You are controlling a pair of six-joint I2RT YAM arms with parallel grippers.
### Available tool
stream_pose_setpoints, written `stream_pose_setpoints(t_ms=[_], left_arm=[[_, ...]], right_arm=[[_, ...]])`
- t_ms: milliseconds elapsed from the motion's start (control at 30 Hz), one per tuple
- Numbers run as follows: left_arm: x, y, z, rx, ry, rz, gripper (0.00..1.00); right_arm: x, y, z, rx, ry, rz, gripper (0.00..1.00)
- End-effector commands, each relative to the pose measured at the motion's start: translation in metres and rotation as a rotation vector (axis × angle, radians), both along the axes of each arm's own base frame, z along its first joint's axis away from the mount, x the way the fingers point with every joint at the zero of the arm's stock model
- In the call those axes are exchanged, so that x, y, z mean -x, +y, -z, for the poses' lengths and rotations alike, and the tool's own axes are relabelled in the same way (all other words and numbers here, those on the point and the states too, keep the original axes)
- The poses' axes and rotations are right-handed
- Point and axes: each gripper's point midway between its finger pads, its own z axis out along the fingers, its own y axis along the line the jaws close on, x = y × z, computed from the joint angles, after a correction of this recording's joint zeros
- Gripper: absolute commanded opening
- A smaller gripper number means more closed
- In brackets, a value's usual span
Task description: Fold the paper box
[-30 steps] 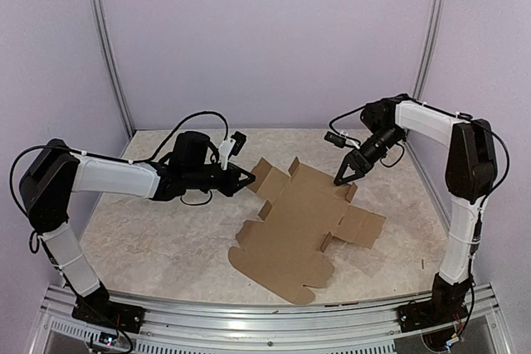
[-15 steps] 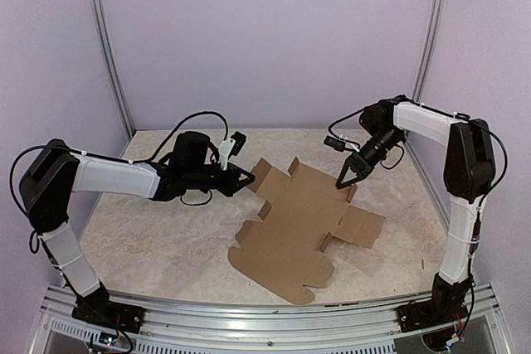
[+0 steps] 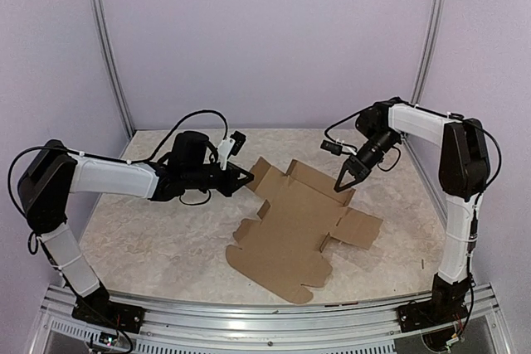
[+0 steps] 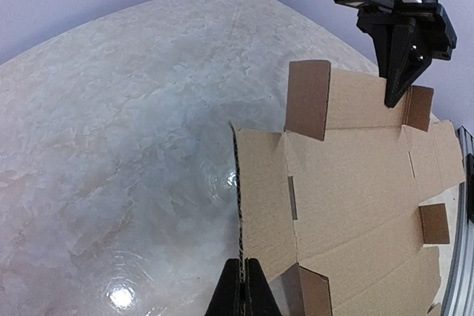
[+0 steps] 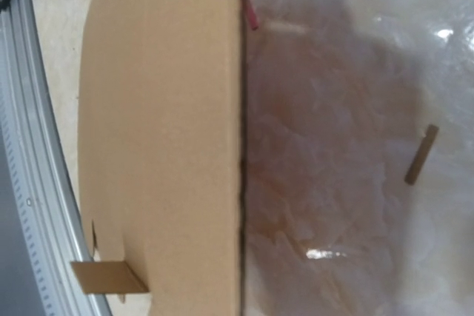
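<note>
Since a second ago the right gripper (image 3: pixel 341 186) has snapped shut, and the far flap has tipped up slightly. Nearest, the paper box (image 3: pixel 290 234) is held up as a mostly flat sheet over mid-table, its rounded front edge close to the rail (image 3: pixel 249 314). Farther back, the left gripper (image 3: pixel 247 178) is clamped on the sheet's left edge, probably to anchor it. Beyond, the right gripper's tips seem to pinch the far flap's rim, ready to fold it. The table (image 3: pixel 141 230) to the left offers swinging room.
</note>
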Motion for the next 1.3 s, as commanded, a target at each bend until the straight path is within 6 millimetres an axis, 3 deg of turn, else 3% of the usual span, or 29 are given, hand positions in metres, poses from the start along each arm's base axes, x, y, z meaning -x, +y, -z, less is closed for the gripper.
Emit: stream_pose_setpoints(t_ms=[0,67,167,267,367,467,667,800,933,1133,1267], left_arm=[[0.001,0.003,-0.006,-0.01,-0.026,-0.009,0.0],[0.001,0.005,-0.005,-0.01,-0.019,-0.021,0.06],[0.001,0.013,-0.005,-0.013,-0.011,-0.057,0.25],[0.005,0.029,-0.01,-0.011,-0.018,-0.117,0.38],[0.016,0.047,-0.015,0.016,-0.026,-0.168,0.43],[0.029,0.07,-0.001,0.035,0.002,-0.24,0.45],[0.042,0.113,0.02,0.086,0.069,-0.403,0.47],[0.042,0.133,0.032,0.141,0.122,-0.487,0.47],[0.036,0.149,0.043,0.156,0.13,-0.564,0.47],[0.025,0.149,0.053,0.163,0.145,-0.566,0.47],[0.013,0.142,0.062,0.181,0.161,-0.532,0.47]], right_arm=[[0.003,0.002,-0.004,0.015,0.008,-0.019,0.0],[-0.005,0.003,-0.008,0.041,-0.05,-0.028,0.0],[-0.023,0.003,-0.009,0.131,-0.189,-0.047,0.0],[-0.04,0.007,-0.008,0.252,-0.358,-0.104,0.0],[-0.053,0.015,-0.005,0.341,-0.491,-0.169,0.0],[-0.074,0.026,-0.009,0.388,-0.611,-0.198,0.0],[-0.103,0.046,-0.038,0.414,-0.876,-0.194,0.0],[-0.1,0.058,-0.05,0.468,-1.09,-0.231,0.0],[-0.083,0.065,-0.047,0.522,-1.265,-0.27,0.0],[-0.065,0.07,-0.042,0.516,-1.419,-0.21,0.0],[-0.057,0.067,-0.052,0.505,-1.581,-0.156,0.0]])
